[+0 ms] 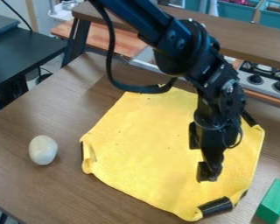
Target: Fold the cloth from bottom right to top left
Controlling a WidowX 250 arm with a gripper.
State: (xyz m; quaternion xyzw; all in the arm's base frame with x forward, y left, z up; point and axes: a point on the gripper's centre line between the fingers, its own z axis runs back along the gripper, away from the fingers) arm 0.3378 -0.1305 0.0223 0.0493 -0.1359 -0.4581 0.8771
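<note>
Gripper (208,171): black, hanging nose-down over the right half of the cloth; whether released or clenched, cannot tell; contact with the fabric likewise uncertain. Cloth (148,144): yellow, spread on the tabletop (37,192) from center to lower right of the frame, main fold unmade, edges curled at left and bottom. Dark piece (216,207): at the cloth's curled bottom edge, nature unclear. Green block (273,201): far lower right, beside the cloth. White egg-shaped object (43,150): left, apart from it.

Handling notes, step judged as taking the bottom right corner: approach low, pinch a small bite of fabric near the curl, avoiding the dark piece, which may spoil the grip. Lift modestly, clear of the block; draw diagonally toward upper left at even height; lay down before release, lest the sheet skid or bunch.
</note>
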